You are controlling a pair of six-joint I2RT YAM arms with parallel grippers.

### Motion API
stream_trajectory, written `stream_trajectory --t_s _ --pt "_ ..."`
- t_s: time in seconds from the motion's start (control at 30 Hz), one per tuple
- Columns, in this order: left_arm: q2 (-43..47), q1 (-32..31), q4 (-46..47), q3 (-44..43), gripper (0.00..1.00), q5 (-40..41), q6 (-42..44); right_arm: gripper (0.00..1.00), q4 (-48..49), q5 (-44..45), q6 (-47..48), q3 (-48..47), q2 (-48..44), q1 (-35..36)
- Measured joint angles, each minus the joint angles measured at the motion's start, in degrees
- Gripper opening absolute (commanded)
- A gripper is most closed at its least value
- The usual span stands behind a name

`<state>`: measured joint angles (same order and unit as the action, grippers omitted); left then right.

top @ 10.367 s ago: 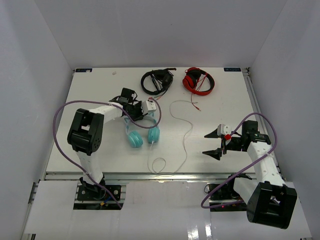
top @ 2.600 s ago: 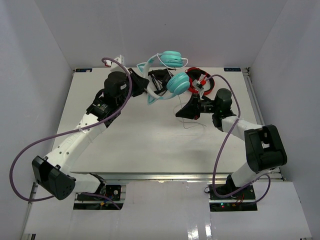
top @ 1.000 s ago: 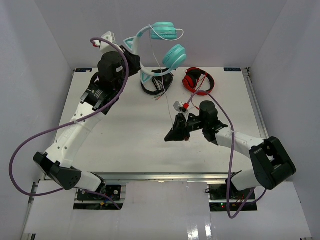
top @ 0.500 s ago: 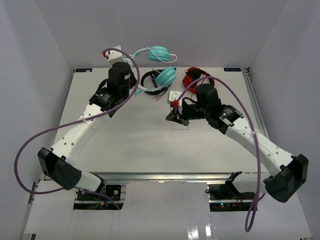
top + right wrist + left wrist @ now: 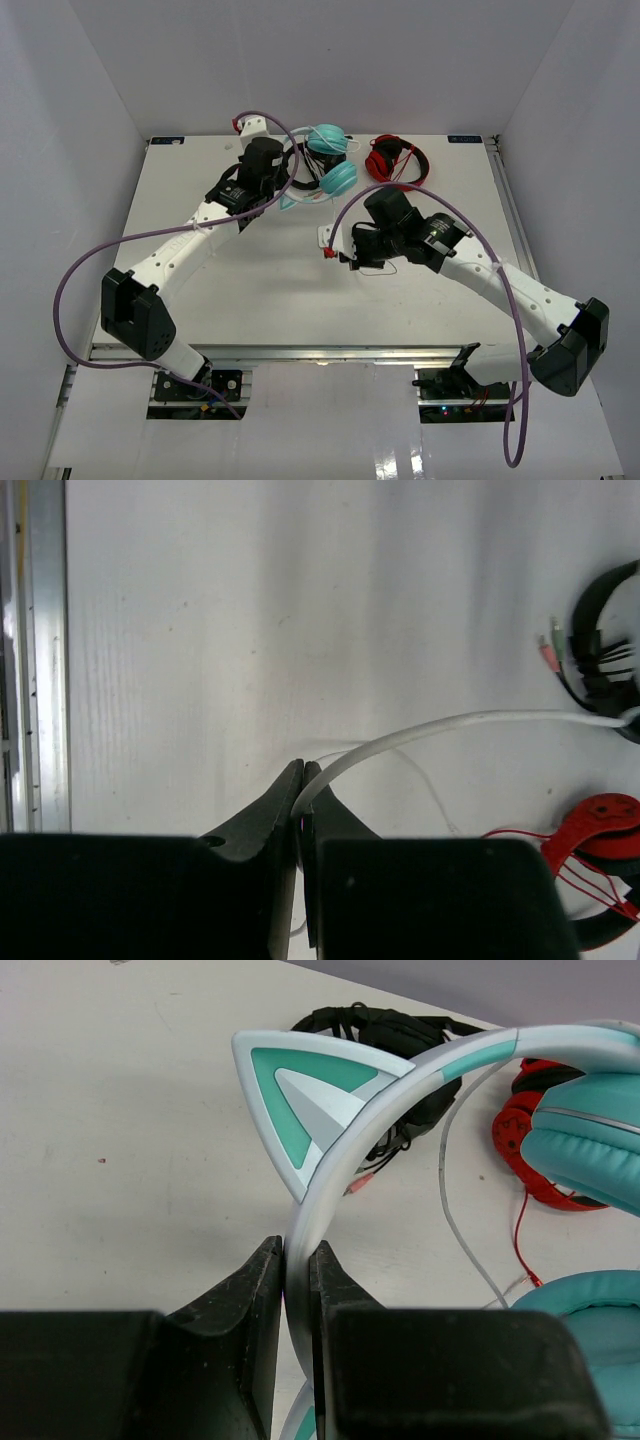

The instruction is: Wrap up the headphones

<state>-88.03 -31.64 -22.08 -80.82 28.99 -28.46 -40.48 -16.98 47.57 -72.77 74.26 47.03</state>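
The teal headphones (image 5: 336, 172) hang above the back middle of the table. My left gripper (image 5: 297, 1260) is shut on their whitish headband (image 5: 400, 1080), just below a cat ear (image 5: 300, 1100). Both teal ear cups (image 5: 590, 1140) show at the right of the left wrist view. White cable strands cross the upper cup. The thin white cable (image 5: 450, 725) arcs from the headphones to my right gripper (image 5: 303, 775), which is shut on it. In the top view the right gripper (image 5: 342, 250) is raised high over mid-table, in front of the headphones.
Black headphones (image 5: 400, 1040) lie on the table behind the teal pair, partly covered by it. Red headphones (image 5: 397, 160) with a thin red cord lie to their right. The table's metal front rail (image 5: 40, 650) shows in the right wrist view.
The left arm has lifted the headphones from the table up to hang above it. The right gripper, now holding the cable, swung back toward mid-table.
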Motion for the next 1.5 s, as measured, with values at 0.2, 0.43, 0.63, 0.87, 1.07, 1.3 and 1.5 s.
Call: stream_trajectory --t_s 0.2,0.43,0.63,0.87,1.07,1.3,1.5 --pt "-0.2 0.0 1.9 -1.7 0.00 -1.2 1.2 0.08 -3.3 7.1 4.9 0.3 0.1 1.1" --pt "-3.7 0.0 4.1 3.2 0.00 -5.2 2.3 0.08 -1.3 19.0 8.9 -7.2 1.2 0.4" --pt "-9.1 -0.2 3.1 7.3 0.00 -11.1 4.3 0.08 0.7 24.5 11.0 -8.1 2.0 0.0" --pt "-9.2 -1.5 5.8 11.2 0.00 -18.7 8.3 0.08 5.0 30.2 14.0 -4.3 2.0 -0.6" --pt "-3.9 -2.0 8.1 17.7 0.00 -27.2 12.8 0.08 8.7 31.1 15.8 0.5 1.9 -4.1" --pt "5.8 -2.9 10.6 22.5 0.00 -36.2 15.8 0.08 10.6 20.1 13.0 0.5 1.7 -10.8" --pt "11.9 -3.1 11.5 24.1 0.00 -40.6 15.6 0.08 10.7 8.0 7.8 0.6 1.8 -15.4"
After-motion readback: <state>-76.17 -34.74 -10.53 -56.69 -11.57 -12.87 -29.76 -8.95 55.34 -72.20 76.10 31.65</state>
